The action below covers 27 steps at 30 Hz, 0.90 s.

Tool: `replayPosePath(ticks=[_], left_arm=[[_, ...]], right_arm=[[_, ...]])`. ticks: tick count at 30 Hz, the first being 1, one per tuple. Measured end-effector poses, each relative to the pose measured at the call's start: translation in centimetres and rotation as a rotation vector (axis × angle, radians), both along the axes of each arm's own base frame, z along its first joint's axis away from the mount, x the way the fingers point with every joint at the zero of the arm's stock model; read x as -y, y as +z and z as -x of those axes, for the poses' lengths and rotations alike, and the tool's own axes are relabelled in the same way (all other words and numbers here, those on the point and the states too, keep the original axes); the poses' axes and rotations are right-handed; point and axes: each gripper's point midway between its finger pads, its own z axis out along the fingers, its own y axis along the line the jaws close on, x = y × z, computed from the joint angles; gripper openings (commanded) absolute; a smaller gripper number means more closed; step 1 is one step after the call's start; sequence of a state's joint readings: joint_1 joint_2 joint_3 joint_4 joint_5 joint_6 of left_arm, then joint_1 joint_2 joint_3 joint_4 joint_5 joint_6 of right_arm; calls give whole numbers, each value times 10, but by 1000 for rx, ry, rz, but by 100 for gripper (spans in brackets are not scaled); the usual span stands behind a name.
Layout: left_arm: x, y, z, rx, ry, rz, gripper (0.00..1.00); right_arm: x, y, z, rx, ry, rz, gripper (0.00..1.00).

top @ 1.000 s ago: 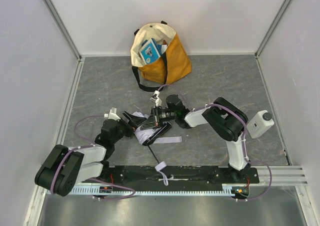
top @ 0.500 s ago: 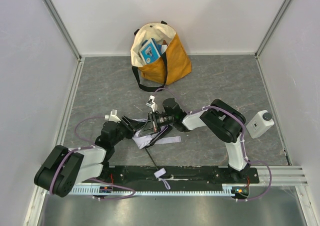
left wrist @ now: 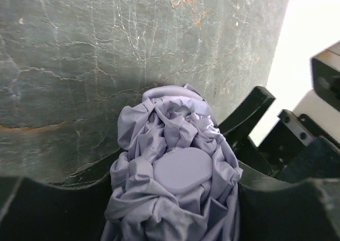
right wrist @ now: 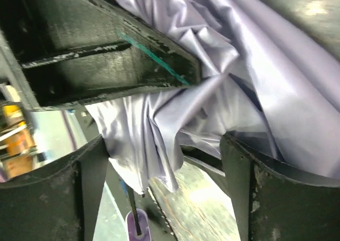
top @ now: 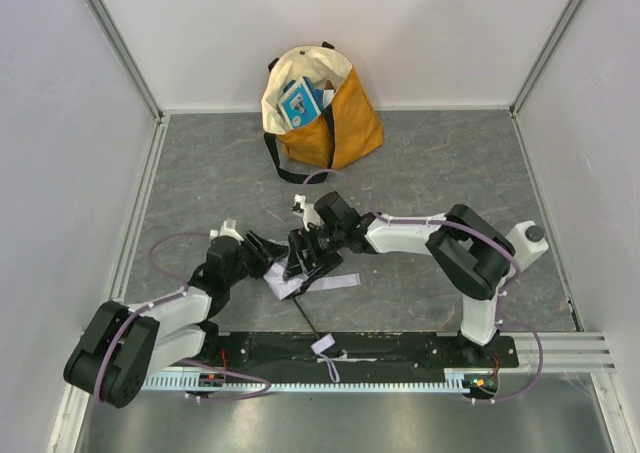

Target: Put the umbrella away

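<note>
The umbrella lies folded on the grey floor between the arms, its pale lavender canopy bunched up. Its slim black shaft runs toward the near rail, ending at a small lavender strap. My left gripper is shut on the bunched canopy. In the left wrist view the fabric and its flat round cap fill the gap between the left gripper fingers. My right gripper stands open over the canopy. In the right wrist view loose fabric hangs between the right gripper fingers, unclamped.
A mustard-and-cream tote bag with items inside stands at the back wall, its mouth open upward. A white bottle-like object sits at the right, partly behind the right arm. The left gripper's black finger lies close above the right gripper.
The left gripper closed on the umbrella's canopy. The right gripper, shut before, let go and opened, and the right arm stayed over the fabric.
</note>
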<state>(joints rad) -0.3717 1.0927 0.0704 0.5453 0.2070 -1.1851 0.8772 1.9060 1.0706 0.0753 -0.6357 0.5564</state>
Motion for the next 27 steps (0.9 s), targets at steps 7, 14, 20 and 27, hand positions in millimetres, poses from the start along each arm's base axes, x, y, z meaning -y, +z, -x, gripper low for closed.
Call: replayPosePath(ticks=[7, 14, 20, 27], left_arm=[[-1, 9, -15, -119, 37, -80, 2], [3, 0, -22, -157, 37, -75, 2], [14, 11, -17, -67, -30, 10, 2], [19, 33, -14, 40, -66, 68, 2]], right_arm=[[34, 26, -28, 318, -71, 203, 98], [29, 66, -41, 566, -80, 264, 93], [95, 35, -53, 478, -217, 371, 66], [166, 1, -17, 263, -441, 446, 68]])
